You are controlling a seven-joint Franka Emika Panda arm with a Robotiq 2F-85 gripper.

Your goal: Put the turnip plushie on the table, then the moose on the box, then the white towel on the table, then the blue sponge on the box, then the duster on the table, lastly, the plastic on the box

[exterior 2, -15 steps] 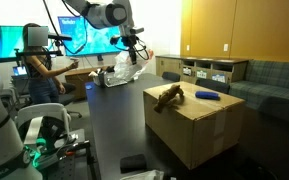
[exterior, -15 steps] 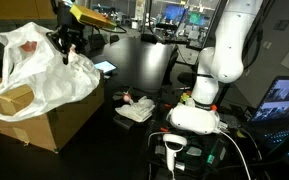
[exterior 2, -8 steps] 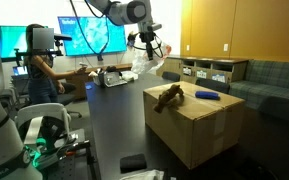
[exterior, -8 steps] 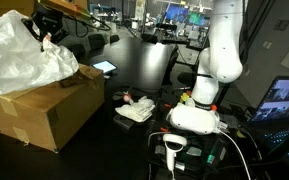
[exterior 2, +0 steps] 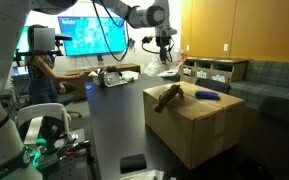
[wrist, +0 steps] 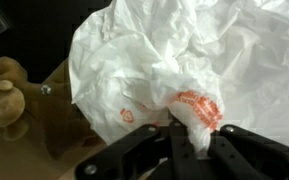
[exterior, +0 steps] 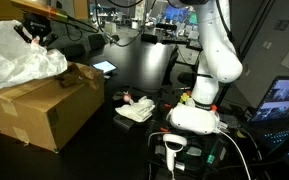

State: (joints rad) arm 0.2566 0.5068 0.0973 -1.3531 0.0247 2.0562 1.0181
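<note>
My gripper (wrist: 189, 135) is shut on a bunch of the white plastic (wrist: 174, 60), a bag with orange print. In both exterior views the gripper (exterior: 34, 36) (exterior 2: 165, 50) holds the plastic (exterior: 19, 65) (exterior 2: 167, 68) in the air, draped over the far part of the cardboard box (exterior: 44, 115) (exterior 2: 199, 125). On the box top lie the brown moose (exterior 2: 167, 96) (wrist: 9, 95) and the blue sponge (exterior 2: 207, 95). The turnip plushie (exterior: 127, 99) and white towel (exterior: 137, 113) rest on the dark table (exterior: 149, 70). The black duster (exterior 2: 134, 162) lies near the table's front edge.
The arm's white base (exterior: 197, 115) stands beside the table, with a VR controller (exterior: 174, 150) and cables in front of it. A tablet (exterior: 104, 68) lies on the tabletop. A person with a headset (exterior 2: 39, 60) stands by the monitors; cabinets line the far wall.
The arm has carried the plastic from above the open tabletop across to the box, where it now hangs over the top. The grip has stayed shut throughout.
</note>
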